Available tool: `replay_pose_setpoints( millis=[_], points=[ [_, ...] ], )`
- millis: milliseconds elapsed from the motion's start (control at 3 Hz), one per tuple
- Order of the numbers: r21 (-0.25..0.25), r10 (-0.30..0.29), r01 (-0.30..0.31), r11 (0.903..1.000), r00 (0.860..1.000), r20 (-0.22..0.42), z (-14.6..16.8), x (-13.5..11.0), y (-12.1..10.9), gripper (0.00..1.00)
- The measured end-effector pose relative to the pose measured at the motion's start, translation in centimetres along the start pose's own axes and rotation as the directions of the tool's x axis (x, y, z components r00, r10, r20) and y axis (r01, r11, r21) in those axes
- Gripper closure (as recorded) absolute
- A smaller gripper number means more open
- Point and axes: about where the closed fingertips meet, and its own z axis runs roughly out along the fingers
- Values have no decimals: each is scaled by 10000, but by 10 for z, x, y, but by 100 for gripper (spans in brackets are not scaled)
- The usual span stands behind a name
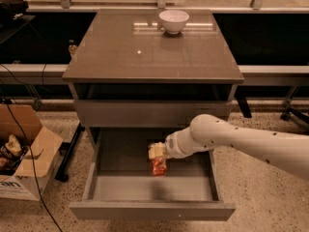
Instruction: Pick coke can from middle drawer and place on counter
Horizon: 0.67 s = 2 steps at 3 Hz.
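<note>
The middle drawer (120,187) is pulled open below the cabinet. The red coke can (158,167) is inside it, near the middle, just above the grey floor. My gripper (156,152) reaches in from the right on a white arm. It sits on top of the can and is shut on the can's upper end. The counter (145,52) is the glossy grey-brown top above.
A white bowl (174,21) stands at the back of the counter. A closed plain drawer front (152,114) lies above the open drawer. An open cardboard box (24,153) and cables lie on the speckled floor at the left.
</note>
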Motion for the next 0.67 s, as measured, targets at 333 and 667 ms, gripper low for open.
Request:
replay_pose_setpoints(
  millis=[333,667],
  points=[
    [45,-831,830,9965,9944,656,-37,-10,13,100],
    [-210,-1747,1802,9834,9718,1585,-87,-20,29,100]
  ],
)
